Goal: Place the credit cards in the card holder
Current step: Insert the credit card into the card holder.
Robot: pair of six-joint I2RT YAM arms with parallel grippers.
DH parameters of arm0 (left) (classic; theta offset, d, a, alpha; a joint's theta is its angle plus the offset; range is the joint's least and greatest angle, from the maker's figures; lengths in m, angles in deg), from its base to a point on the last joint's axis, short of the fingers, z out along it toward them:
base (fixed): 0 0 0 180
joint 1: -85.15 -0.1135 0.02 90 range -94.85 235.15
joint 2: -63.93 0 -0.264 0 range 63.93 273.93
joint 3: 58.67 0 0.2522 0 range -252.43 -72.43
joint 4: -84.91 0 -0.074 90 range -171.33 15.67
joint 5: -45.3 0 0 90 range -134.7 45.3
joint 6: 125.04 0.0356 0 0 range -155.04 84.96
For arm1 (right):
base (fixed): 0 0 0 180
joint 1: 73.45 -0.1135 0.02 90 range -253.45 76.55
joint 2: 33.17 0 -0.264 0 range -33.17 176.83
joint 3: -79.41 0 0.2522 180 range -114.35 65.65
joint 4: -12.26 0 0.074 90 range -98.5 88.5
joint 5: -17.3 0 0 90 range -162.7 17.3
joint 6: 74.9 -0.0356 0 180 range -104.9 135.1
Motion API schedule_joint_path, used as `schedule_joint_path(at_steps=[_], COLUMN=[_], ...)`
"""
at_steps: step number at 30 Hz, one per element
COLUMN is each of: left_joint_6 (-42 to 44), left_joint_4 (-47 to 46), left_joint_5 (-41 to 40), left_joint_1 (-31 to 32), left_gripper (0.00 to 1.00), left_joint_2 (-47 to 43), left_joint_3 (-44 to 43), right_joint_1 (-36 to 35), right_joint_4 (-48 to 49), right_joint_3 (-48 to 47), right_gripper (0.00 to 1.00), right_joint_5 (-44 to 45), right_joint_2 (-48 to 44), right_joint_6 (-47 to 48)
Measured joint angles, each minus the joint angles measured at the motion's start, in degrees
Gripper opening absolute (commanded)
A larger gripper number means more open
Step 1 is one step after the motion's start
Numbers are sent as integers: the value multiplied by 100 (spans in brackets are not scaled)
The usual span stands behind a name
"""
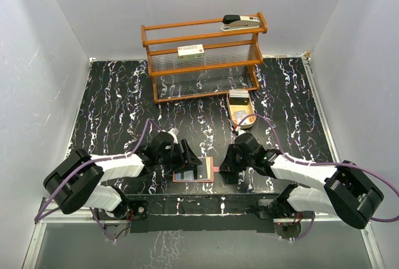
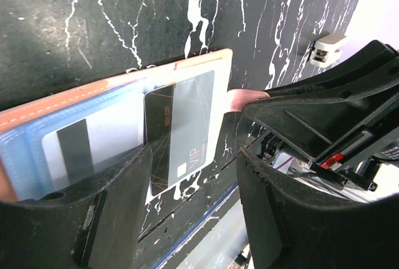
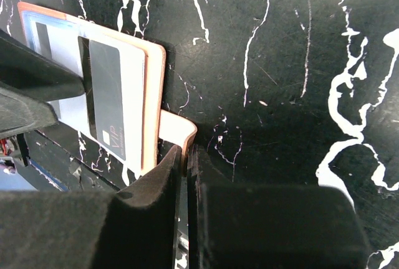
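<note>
Left pincer: your left gripper (image 2: 194, 175) stands partly open, its fingers apart on either side of the dark card's near end. It clamps nothing (one finger overlaps the card's corner in the wrist view, and you cannot tell whether it touches).
Right pincer: your right gripper (image 3: 186, 151) is closed, its fingers pressed together on the end of the tab (image 3: 174, 126), which runs in between the fingertips.
Holder, place: the card holder (image 2: 124, 94) lies opened flat on the table (image 1: 112, 94), close to the near edge and about midway along it, between your two grippers.
Holder, axis: its long side runs parallel to the table's near edge, and the tab points toward the right edge.
Dark card: the dark card (image 2: 177, 132), marked VIP, lies on the holder's right half. Its long axis runs from the far edge to the near edge, crosswise to the holder. Its near end reaches about level with the holder's near side (you cannot tell whether it sits in a pocket).
Second card: a pale card (image 2: 81, 151) with a dark stripe shows in the blue pocket on the holder's left half, lying crosswise to the holder.
</note>
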Motion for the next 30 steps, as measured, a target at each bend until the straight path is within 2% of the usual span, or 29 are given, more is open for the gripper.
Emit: schedule_joint_path(at_steps=[8, 17, 22, 23, 30], left_joint_6=[-98, -87, -55, -37, 262], left_joint_4=[-356, -190, 118, 227, 1300], left_joint_5=[7, -203, -385, -455, -933], left_joint_1=[179, 560, 586, 586, 533], left_gripper=[55, 55, 58, 59, 62], left_joint_2=[511, 695, 533, 466, -151], left_joint_3=[-229, -579, -599, -605, -896], right_joint_1=[-26, -28, -42, -50, -50], right_joint_4=[138, 234, -118, -260, -964], right_joint_3=[131, 162, 26, -68, -564], right_gripper=[0, 0, 26, 28, 28], right_joint_5=[-2, 28, 240, 317, 586], right_joint_2=[-92, -70, -57, -59, -461], right_joint_6=[-13, 17, 144, 181, 291])
